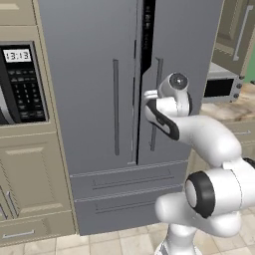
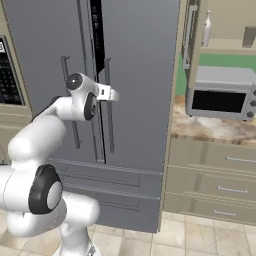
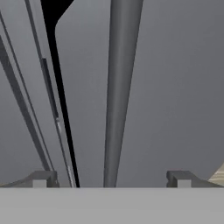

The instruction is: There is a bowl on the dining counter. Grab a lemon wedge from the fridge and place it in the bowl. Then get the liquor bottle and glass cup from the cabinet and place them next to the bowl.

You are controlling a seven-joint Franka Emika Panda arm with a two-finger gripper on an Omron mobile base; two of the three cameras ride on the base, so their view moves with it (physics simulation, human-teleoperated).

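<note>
The tall grey fridge (image 1: 94, 99) (image 2: 140, 100) faces me, its right door shut beside a dark strip at the top. My gripper (image 1: 149, 94) (image 2: 113, 94) (image 3: 111, 178) is open, its fingers on either side of the right door's vertical bar handle (image 3: 119, 87) (image 2: 109, 125), not closed on it. The lemon wedge is hidden behind the doors. To the right, the beige wall cabinet (image 2: 227, 47) stands open, with the slim pale liquor bottle (image 2: 206, 27) and the greyish glass cup (image 2: 248, 36) on its shelf. The bowl and dining counter are out of view.
A built-in microwave (image 1: 20, 84) sits in beige cabinetry left of the fridge. A toaster oven (image 2: 220, 97) stands on the marbled worktop (image 2: 215, 131) above beige drawers (image 2: 220, 170). The fridge drawers (image 1: 129, 184) lie below my arm, and tiled floor runs in front.
</note>
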